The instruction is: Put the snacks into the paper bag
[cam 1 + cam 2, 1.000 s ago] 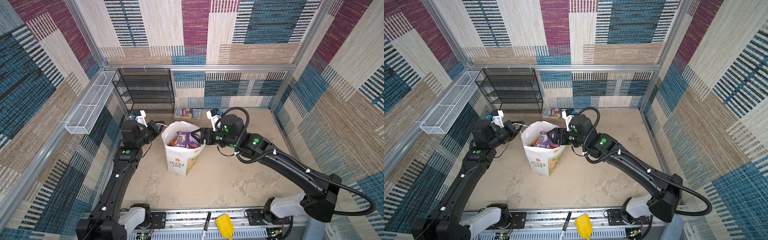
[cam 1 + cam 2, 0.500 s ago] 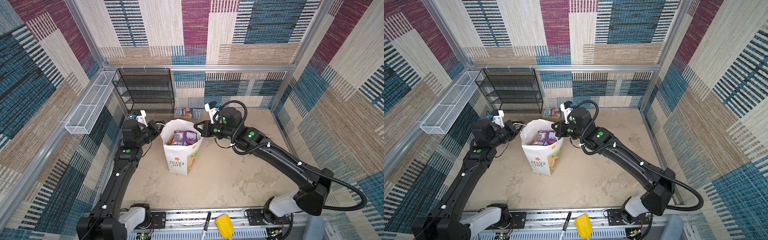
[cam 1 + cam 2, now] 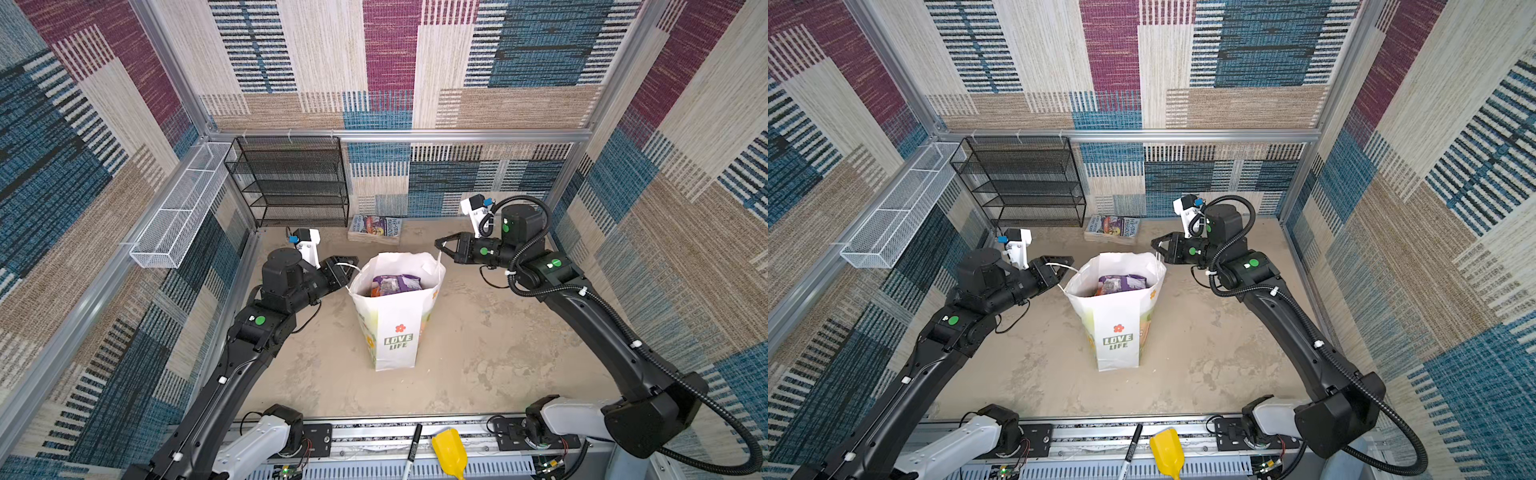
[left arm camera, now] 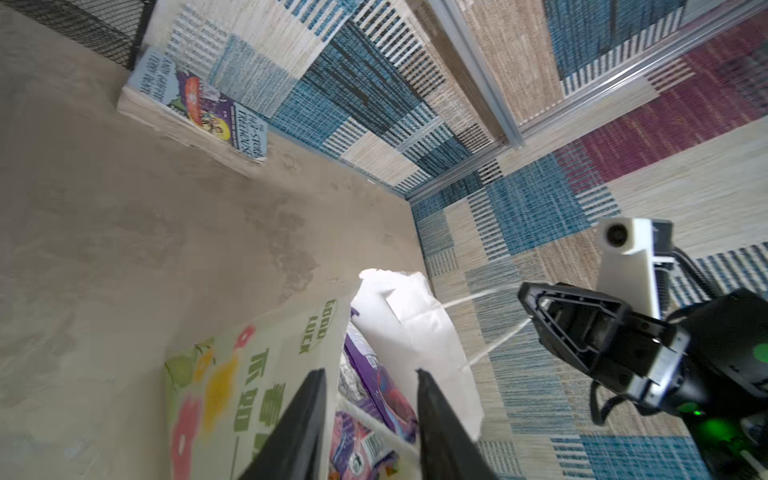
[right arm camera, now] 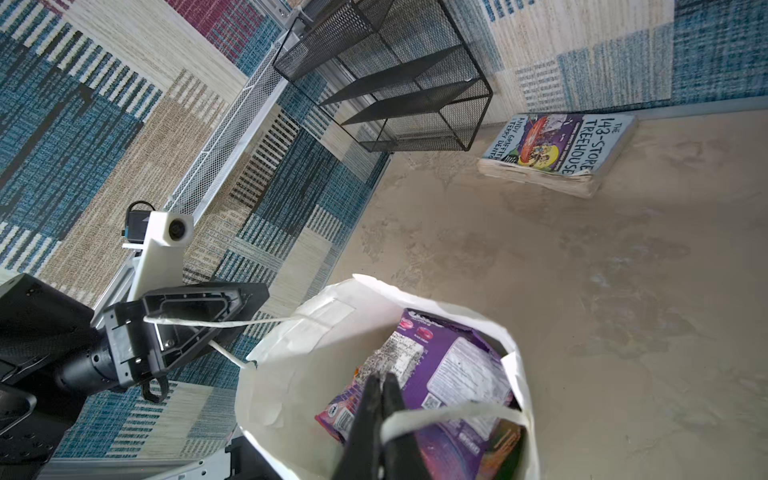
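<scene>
The paper bag (image 3: pixel 395 332) stands upright in the middle of both top views on the sandy table (image 3: pixel 498 353). Its mouth is open and its "LOVE LIFE" side faces the lower edge of the frame. The snacks (image 3: pixel 395 284) lie inside it. A purple packet is on top with an orange edge showing beside it, and I cannot count the rest.

My left gripper (image 3: pixel 353 267) sits just left of the bag's rim, level with the mouth. Its fingers (image 4: pixel 299 415) are spread, and my left wrist view shows a clear gap between them. The bag's printed side and the purple packet appear through that gap. In the right wrist view the left handle (image 5: pixel 216 322), a white cord, is looped over one of those fingers and runs taut from the rim. Nothing is squeezed between them.

My right gripper (image 3: pixel 437 243) is at the upper right of the bag's rim in both top views, just outside the far corner. Its fingers (image 5: pixel 370 407) are pressed together on the right handle (image 5: pixel 436 415), pinching the cord above and to the right of the purple packet.

Behind the bag, against the back wall in the upper middle of the frame, a book (image 3: pixel 374 226) lies flat beside a black mesh shelf (image 3: pixel 291 183).
</scene>
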Controlling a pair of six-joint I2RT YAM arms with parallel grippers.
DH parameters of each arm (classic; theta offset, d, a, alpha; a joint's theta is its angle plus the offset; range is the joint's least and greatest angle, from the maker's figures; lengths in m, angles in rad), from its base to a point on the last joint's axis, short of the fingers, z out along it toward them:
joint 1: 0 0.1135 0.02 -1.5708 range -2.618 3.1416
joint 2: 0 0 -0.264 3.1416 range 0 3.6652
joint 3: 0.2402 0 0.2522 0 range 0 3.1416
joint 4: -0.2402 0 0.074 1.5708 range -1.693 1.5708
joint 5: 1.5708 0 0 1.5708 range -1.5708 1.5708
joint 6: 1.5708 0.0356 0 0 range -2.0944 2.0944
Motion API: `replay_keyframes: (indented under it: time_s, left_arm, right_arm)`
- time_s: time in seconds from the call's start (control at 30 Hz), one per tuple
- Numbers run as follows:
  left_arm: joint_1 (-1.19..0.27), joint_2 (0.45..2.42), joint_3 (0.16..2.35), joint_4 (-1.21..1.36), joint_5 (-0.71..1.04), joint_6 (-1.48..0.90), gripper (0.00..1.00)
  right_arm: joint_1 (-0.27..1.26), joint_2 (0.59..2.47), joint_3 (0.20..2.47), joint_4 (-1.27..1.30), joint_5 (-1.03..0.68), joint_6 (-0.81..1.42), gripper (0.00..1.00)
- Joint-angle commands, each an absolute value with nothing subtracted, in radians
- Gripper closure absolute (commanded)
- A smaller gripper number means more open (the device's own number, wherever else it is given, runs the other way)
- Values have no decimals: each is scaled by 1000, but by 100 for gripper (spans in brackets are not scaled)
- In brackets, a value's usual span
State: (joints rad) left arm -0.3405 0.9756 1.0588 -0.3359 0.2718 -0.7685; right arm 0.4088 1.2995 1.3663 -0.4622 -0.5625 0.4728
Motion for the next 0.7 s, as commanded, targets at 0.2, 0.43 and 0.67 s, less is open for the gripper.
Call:
replay_keyframes:
  time_s: [0.2,0.43,0.67]
  left_arm:
    - [-339,1044,1144,-663,104,-555,24]
    - [-339,977,1145,-807,32,-517,26]
    - [-347,1008,1180,-800,169,-531,48]
  right_arm:
    - [405,1240,1313,-382,-655,437,100]
    - [403,1236,1297,-372,-651,450,100]
    - [403,1251,1293,-310,-652,487,100]
